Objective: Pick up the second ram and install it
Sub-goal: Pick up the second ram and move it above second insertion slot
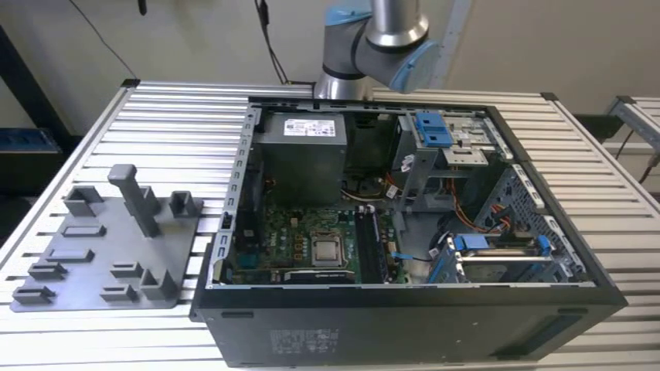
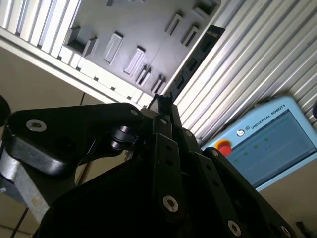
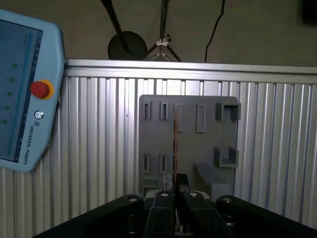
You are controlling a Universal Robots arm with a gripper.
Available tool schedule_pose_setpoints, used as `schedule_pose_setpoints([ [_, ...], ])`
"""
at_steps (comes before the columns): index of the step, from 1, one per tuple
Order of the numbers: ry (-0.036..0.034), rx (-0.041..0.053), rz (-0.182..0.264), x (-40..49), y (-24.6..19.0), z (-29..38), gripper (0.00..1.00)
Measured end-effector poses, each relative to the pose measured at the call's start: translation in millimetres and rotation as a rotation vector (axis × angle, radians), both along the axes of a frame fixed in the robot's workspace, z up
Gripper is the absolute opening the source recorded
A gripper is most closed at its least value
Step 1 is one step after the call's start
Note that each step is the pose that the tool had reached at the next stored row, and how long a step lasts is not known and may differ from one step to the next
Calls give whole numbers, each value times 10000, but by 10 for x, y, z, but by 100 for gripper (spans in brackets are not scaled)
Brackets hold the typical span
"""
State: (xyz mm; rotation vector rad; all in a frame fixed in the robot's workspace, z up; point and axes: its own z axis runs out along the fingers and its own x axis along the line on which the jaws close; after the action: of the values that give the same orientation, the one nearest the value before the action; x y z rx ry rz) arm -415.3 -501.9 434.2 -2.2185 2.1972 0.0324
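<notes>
Above the slatted table (image 2: 247, 64) and gray holder plate (image 2: 143, 25), your gripper (image 2: 161, 101) is pinched tight on one end of the second ram (image 2: 198, 52), so the long stick could tilt or slip in so small a grip.

You have the gripper (image 3: 175, 191) clamped on the second ram (image 3: 174, 144), seen edge-on, with the gray holder plate (image 3: 208, 141) behind it on the slatted table (image 3: 99, 148)

The exterior view looks down on the open computer case (image 1: 413, 332); my 2 wrist views peer closely past my claw (image 3: 174, 191) (image 2: 161, 101), sharing the holder plate (image 3: 198, 148) (image 2: 124, 20).
</notes>
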Motion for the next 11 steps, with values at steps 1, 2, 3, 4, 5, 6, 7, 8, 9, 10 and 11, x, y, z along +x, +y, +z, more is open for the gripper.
schedule_pose_setpoints([
  [1, 3, 0, 0, 21, 0, 0, 14],
  [2, 7, 0, 0, 43, 0, 0, 14],
  [3, 11, -1, 0, 67, 0, 0, 14],
  [4, 15, -1, 0, 90, 0, 0, 14],
  [5, 19, 0, 0, 115, 0, 0, 14],
  [6, 22, 0, 1, 138, 0, 0, 14],
  [7, 24, 0, 1, 160, 0, 0, 14],
  [8, 27, 0, 0, 180, 0, 0, 14],
  [9, 29, -1, 1, 201, 0, 0, 14],
  [10, 32, 0, 1, 224, 0, 0, 14],
  [11, 35, -1, 0, 245, 0, 1, 14],
])
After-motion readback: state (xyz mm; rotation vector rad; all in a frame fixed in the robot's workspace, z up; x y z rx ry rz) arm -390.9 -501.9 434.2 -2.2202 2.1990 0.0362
